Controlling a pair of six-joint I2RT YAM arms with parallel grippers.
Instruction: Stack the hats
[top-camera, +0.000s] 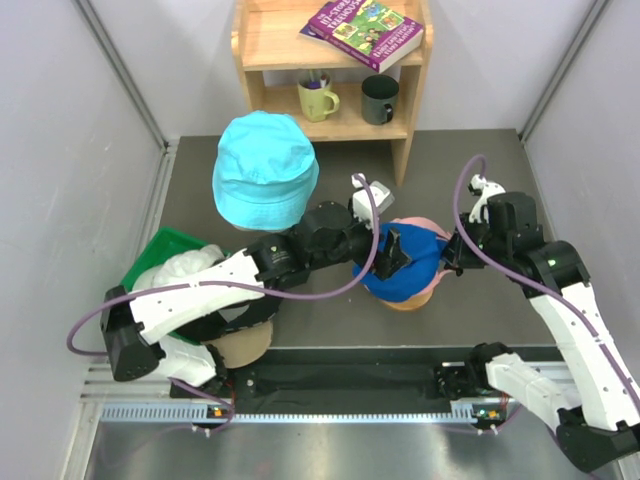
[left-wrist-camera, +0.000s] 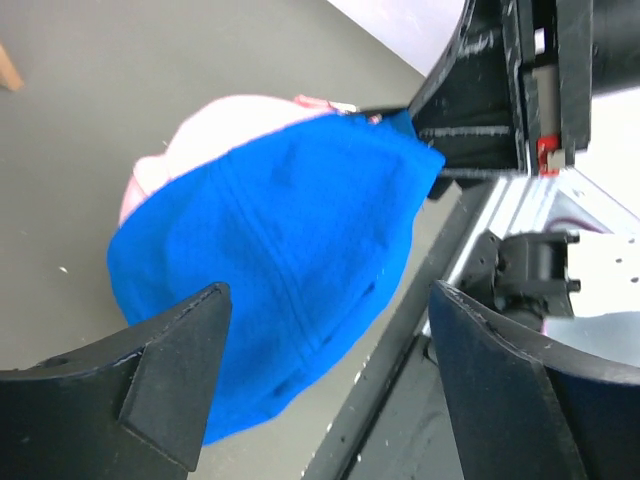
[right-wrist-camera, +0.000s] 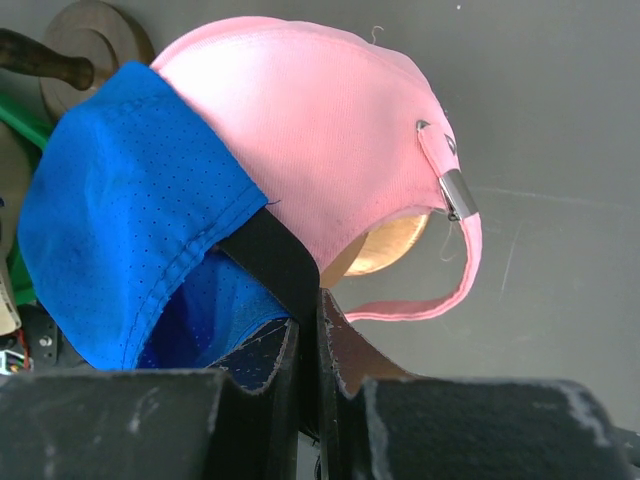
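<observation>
Royal blue cap (top-camera: 400, 272) lies over the pink cap (top-camera: 418, 224) at centre right of the top view, on the dark bench (top-camera: 440, 170); from above pink shows past its upper edge and at its right. What the pair rests on I can hardly make out: my right wrist view shows a tan rounded thing (right-wrist-camera: 385, 245) under the pink crown, mostly covered.

My left tool (top-camera: 394, 258) hangs over the blue crown with its fingers (left-wrist-camera: 180, 370) spread wide and nothing held. In my left wrist view both are cut off by the bottom of the frame, and I cannot tell whether the lower-left one brushes the fabric. My right tool (right-wrist-camera: 308, 335) is pinched tight on the blue cap's black strap (right-wrist-camera: 268, 258), at the cap's right edge in the top view.

The cyan bucket hat (top-camera: 265, 170) sits at upper centre, just in front of the wooden shelf (top-camera: 415, 120); what is beneath it is hidden. A white cap (top-camera: 185, 268) lies in the green bin (top-camera: 150, 255) at the left, partly behind my left arm, and a tan cap (top-camera: 245, 345) is mostly covered by that arm. Open bench shows at the upper right and below the stack
</observation>
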